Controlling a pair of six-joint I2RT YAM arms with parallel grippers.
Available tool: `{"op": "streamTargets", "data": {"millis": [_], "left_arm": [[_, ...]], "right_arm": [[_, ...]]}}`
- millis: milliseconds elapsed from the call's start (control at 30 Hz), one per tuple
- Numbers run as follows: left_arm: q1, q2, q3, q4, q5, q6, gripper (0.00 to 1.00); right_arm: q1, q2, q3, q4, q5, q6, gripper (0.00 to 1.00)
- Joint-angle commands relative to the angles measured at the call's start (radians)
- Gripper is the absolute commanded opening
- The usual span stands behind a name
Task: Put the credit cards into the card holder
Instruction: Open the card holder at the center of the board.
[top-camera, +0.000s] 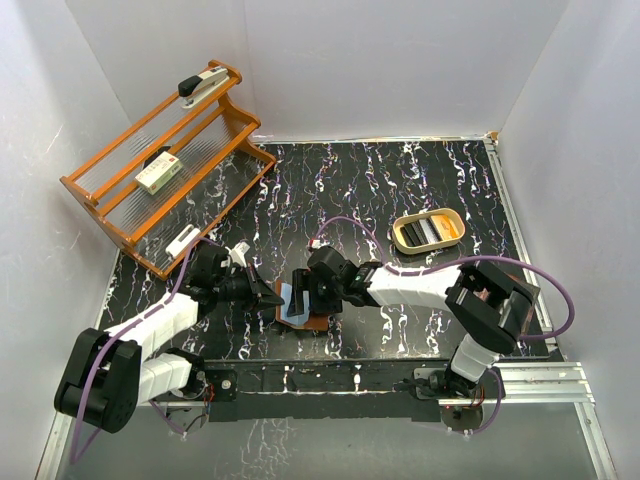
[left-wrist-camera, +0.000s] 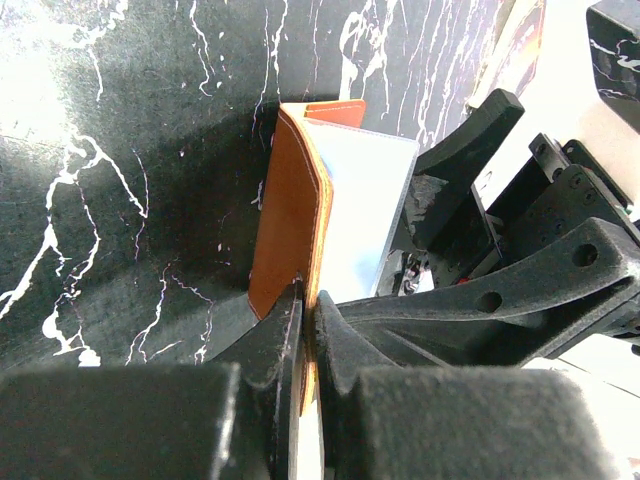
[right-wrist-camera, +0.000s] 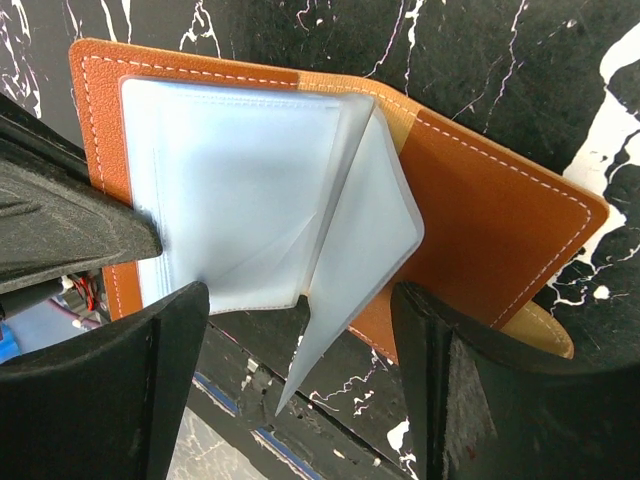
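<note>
card holder (left-wrist-camera: 287, 215) in left gripper (left-wrist-camera: 308, 302) (cover edge)

1. The card holder (top-camera: 312, 322) lies near the front edge of the marbled table (top-camera: 340, 190), hemmed in; the left gripper (top-camera: 271, 294) pinches its cover from the left; the right gripper (top-camera: 302, 290) hangs spread above its pale sleeves.
2. A wooden rack (top-camera: 165, 165) fills the back-left corner; a tan tray (top-camera: 427, 230) sits to the right, well apart.
3. Between them the table lies open; walls (top-camera: 380, 60) close three sides.
</note>
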Motion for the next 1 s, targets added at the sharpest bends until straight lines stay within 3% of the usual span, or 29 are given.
{"op": "streamTargets", "data": {"millis": [0,767,967], "left_arm": [[-0.004,-0.031,0.000,0.017,0.034,-0.016,0.00],[-0.003,-0.046,-0.023,0.023,0.029,-0.036,0.00],[-0.003,-0.051,-0.025,0.015,0.022,-0.035,0.00]], "right_arm": [[0.005,-0.015,0.047,0.040,-0.010,0.007,0.73],[0.010,0.016,0.051,0.051,-0.014,0.019,0.84],[0.013,0.022,0.043,0.053,-0.009,0.019,0.82]]}}
